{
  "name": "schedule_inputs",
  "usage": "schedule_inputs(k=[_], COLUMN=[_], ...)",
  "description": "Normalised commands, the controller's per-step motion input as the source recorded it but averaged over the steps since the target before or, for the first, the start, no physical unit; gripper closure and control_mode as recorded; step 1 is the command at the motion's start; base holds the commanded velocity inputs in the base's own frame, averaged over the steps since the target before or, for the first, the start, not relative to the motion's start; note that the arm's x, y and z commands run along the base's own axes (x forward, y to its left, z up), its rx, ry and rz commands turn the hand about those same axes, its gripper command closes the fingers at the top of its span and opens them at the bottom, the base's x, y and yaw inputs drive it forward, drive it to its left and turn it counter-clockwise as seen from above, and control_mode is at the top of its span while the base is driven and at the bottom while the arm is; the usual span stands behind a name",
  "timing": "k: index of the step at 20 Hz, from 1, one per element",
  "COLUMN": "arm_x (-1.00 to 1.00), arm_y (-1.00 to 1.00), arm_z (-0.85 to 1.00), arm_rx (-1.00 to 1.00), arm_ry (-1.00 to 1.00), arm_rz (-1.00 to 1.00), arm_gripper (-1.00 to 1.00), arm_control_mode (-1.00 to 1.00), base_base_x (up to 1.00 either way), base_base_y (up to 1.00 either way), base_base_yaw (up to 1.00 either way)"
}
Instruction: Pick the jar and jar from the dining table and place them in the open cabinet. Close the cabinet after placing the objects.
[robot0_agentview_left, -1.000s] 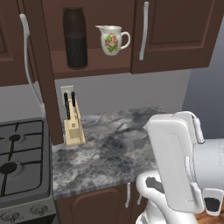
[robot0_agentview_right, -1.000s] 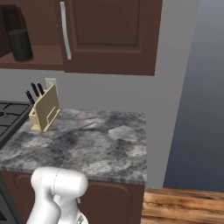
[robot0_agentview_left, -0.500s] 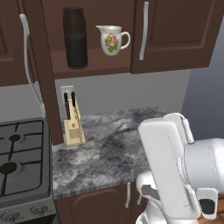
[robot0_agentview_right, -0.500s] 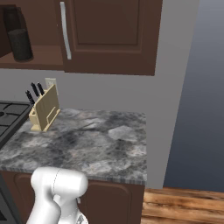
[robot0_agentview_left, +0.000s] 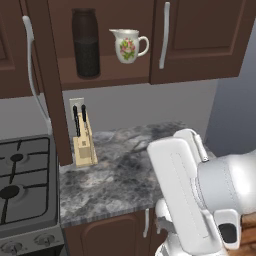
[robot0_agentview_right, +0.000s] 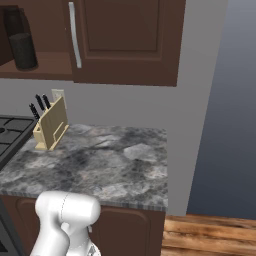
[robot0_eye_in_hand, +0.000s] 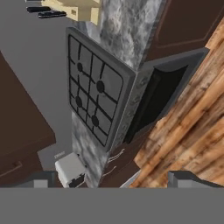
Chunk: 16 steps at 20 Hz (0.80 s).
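Tall dark jar (robot0_agentview_left: 86, 44) stands upright on the shelf (robot0_agentview_left: 107, 79) of the open cabinet (robot0_agentview_left: 50, 85), left part of the shelf, close to the cabinet's left side wall. White floral jug (robot0_agentview_left: 128, 45) sits on the same shelf just right of the jar, not touching, spout to the left, handle to the right. Right base view: the jar (robot0_agentview_right: 22, 47) shows at the upper left corner, on the shelf edge.

Cabinet door at left (robot0_agentview_left: 15, 45) hangs open, long silver bar handle (robot0_agentview_left: 35, 75) curving down its edge. Neighbouring door (robot0_agentview_left: 200, 37) to the right is closed, bar handle near its left edge.

Below: grey marbled counter (robot0_agentview_left: 125, 175). Knife block (robot0_agentview_left: 84, 145) w/ black handles stands at the counter's back left corner, against the wall, next to the stove (robot0_agentview_left: 25, 180). Wall outlet just behind the block. Right base view: same block (robot0_agentview_right: 50, 125) at the counter's back left, rest of top bare stone.

Arm: white links bulk at lower right of left base view. Gripper (robot0_eye_in_hand: 113, 183) in hand view; fingertips (robot0_eye_in_hand: 186, 178) low at the bottom edge, jaws wide apart, nothing between them. Hand view is rolled: stove top, oven front, wooden floor, a small white appliance (robot0_eye_in_hand: 70, 169) on a counter strip by the stove.

Short glass jar: can't locate it.
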Motion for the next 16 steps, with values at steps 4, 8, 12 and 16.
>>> schedule_inputs(k=[4, 8, 12, 16], arm_x=[0.0, -0.01, 0.0, 0.0], arm_y=[0.13, 0.08, 0.14, 0.14], arm_z=[-0.08, -0.07, -0.08, -0.06], arm_rx=[0.0, 0.0, 0.02, 0.05], arm_ry=[0.06, 0.02, 0.01, 0.0], arm_rz=[0.0, 0.0, 0.0, 0.0], arm_gripper=[-1.0, -1.0, -1.0, -1.0], arm_control_mode=[-1.0, -1.0, -1.0, -1.0], base_base_x=[0.0, 0.0, 0.0, 0.0], base_base_y=[0.0, 0.0, 0.0, 0.0], base_base_yaw=[0.0, 0.0, 0.0, 0.0])
